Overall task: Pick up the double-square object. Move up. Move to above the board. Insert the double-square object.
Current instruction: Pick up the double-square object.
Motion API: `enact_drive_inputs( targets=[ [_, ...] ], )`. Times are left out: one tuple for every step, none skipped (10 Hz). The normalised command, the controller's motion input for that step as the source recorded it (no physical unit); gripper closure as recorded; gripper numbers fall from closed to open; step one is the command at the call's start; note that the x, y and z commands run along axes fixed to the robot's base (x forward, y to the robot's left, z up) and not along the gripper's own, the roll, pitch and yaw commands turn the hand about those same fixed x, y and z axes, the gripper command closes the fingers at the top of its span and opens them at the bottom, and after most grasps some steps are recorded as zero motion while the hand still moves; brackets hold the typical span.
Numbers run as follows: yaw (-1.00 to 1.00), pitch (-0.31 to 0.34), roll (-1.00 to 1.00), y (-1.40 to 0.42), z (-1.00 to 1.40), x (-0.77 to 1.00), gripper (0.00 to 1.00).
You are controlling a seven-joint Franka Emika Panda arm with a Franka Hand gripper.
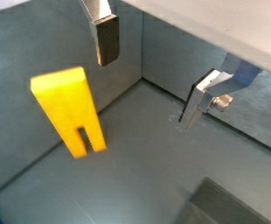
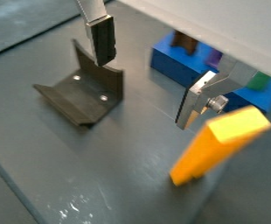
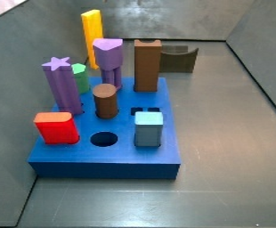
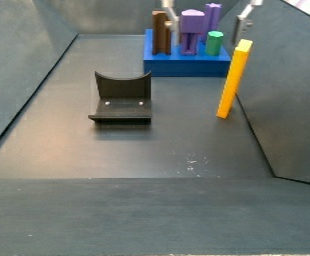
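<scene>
The double-square object is a tall yellow-orange grooved bar. It stands upright on the grey floor beside the board, and shows in both wrist views and behind the board in a side view. The board is a thick blue block that holds several pegs; it also shows in a side view and a wrist view. My gripper is open and empty above the floor. The bar lies outside its jaws, off to one side. Its fingers are wide apart.
The dark fixture stands on the floor near the board, and shows under one finger in a wrist view. On the board stand a brown rectangular block, a purple star peg, a red block and others. A round hole is open. Grey walls enclose the floor.
</scene>
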Motion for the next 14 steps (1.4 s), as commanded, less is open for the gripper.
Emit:
enact_drive_inputs(
  targets=[
    [-0.43,-0.049,0.02,0.00,-0.04,-0.76,0.00],
    [-0.41,-0.059,0.00,0.00,-0.10,-0.78,0.00],
    [-0.37,-0.084,0.00,0.00,-0.17,-0.79,0.00],
    [-0.31,-0.124,0.00,-0.03,-0.23,-0.79,0.00],
    [-0.17,-0.181,0.00,-0.10,-0.19,-0.43,0.00],
    [-0.05,-0.189,-0.01,-0.15,-0.27,-0.19,0.00],
    [-0.01,-0.171,-0.03,-0.23,-0.33,-0.01,0.00],
    [-0.03,-0.123,-0.02,-0.19,-0.30,0.00,0.00],
    [-0.13,-0.087,0.00,-0.16,-0.29,-0.02,0.00],
    [-0.19,-0.044,0.00,-0.18,-0.32,0.00,0.00],
    [-0.24,0.000,0.00,-0.15,-0.34,0.00,0.00],
    [-0.35,0.064,0.00,-0.13,-0.33,0.00,0.00],
    [-0.37,0.053,0.00,-0.10,-0.28,0.00,0.00],
    [-0.31,0.034,0.01,-0.08,-0.25,-0.17,0.00]
  ],
)
